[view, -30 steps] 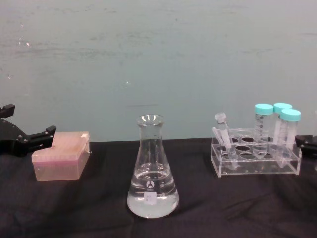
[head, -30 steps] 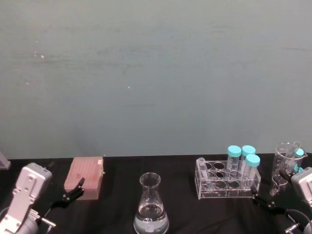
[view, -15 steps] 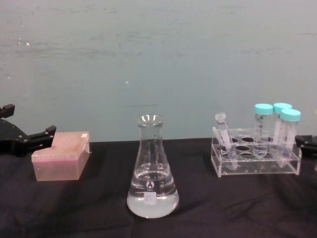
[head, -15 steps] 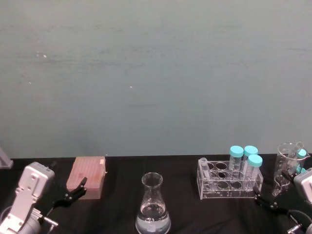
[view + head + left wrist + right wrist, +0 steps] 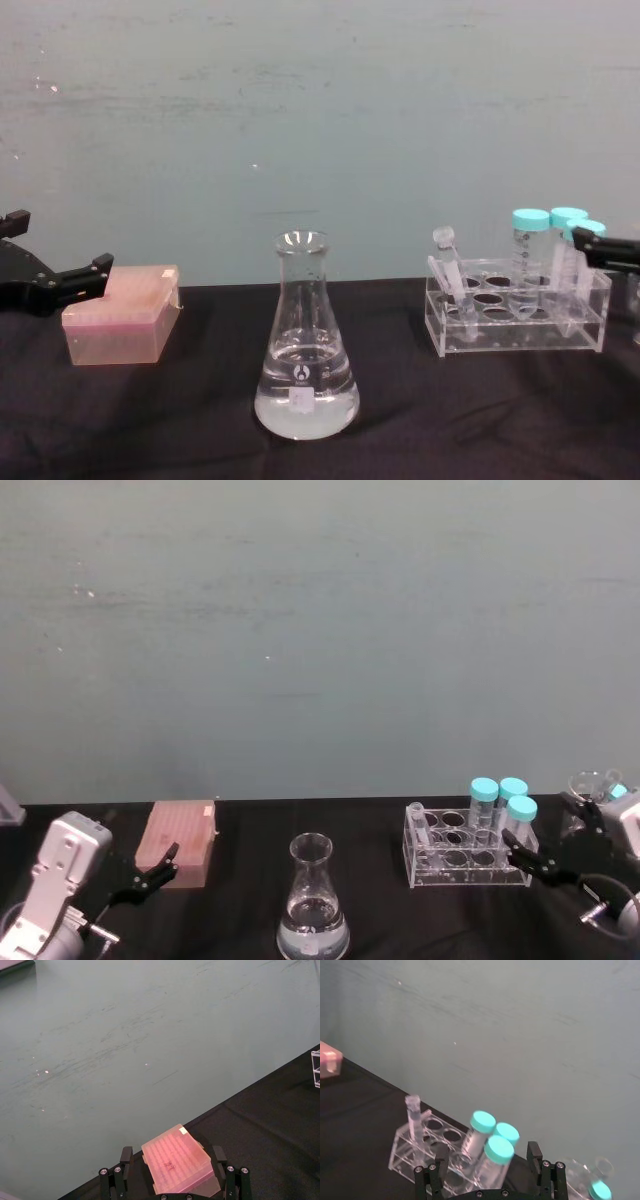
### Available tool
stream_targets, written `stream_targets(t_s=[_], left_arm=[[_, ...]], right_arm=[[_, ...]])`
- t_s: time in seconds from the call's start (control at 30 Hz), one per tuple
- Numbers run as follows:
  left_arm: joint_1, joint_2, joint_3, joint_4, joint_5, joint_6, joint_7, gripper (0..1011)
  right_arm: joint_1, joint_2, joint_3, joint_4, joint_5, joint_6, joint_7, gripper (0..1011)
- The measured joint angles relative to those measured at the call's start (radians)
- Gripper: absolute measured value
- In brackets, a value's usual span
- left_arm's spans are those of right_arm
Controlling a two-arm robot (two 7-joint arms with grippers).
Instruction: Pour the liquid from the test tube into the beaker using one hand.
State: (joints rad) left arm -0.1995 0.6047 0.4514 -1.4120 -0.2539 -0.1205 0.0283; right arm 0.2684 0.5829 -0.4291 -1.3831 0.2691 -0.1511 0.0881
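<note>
The test tube (image 5: 449,266) is slim, clear and capped. It leans in the left end of a clear rack (image 5: 517,337), and is also seen as test tube (image 5: 419,826) and test tube (image 5: 413,1115). I cannot make out its liquid. The beaker (image 5: 305,340), a conical flask with clear liquid in its base, stands at the table's middle, also seen as beaker (image 5: 313,901). My right gripper (image 5: 531,860) hangs open by the rack's right end, level with the teal-capped tubes, holding nothing; the right gripper (image 5: 602,246) enters the chest view from the right. My left gripper (image 5: 150,876) is parked open at the far left.
A pink tip box (image 5: 121,326) lies at the left, just ahead of the left gripper (image 5: 172,1176). Three teal-capped tubes (image 5: 546,251) stand in the rack's right end. A clear glass vessel (image 5: 586,800) stands at the far right. Black cloth (image 5: 190,420) covers the table.
My right gripper has risen and moved in toward the rack's right end, now in front of the teal-capped tubes. The left arm, flask and tube have not moved.
</note>
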Motion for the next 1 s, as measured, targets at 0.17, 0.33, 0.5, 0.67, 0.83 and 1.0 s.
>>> stream_targets(t_s=[0.17,0.33,0.5,0.67,0.83,1.0], left_arm=[[0.0,0.0,0.0,0.0,0.0,0.0,0.0,1000],[0.0,0.0,0.0,0.0,0.0,0.0,0.0,1000],[0.0,0.0,0.0,0.0,0.0,0.0,0.0,1000],[0.0,0.0,0.0,0.0,0.0,0.0,0.0,1000],[0.0,0.0,0.0,0.0,0.0,0.0,0.0,1000],[0.0,0.0,0.0,0.0,0.0,0.0,0.0,1000]], right_arm=[[0.031,-0.017,0.0,0.02,0.003,-0.009,0.051,1000],[0.064,-0.038,0.001,0.051,0.01,-0.009,0.097,1000],[0.108,-0.064,0.0,0.098,0.02,-0.004,0.155,1000],[0.147,-0.084,-0.005,0.141,0.021,-0.003,0.205,1000],[0.186,-0.107,-0.011,0.186,0.02,-0.003,0.257,1000],[0.215,-0.127,-0.016,0.225,0.017,-0.003,0.298,1000]])
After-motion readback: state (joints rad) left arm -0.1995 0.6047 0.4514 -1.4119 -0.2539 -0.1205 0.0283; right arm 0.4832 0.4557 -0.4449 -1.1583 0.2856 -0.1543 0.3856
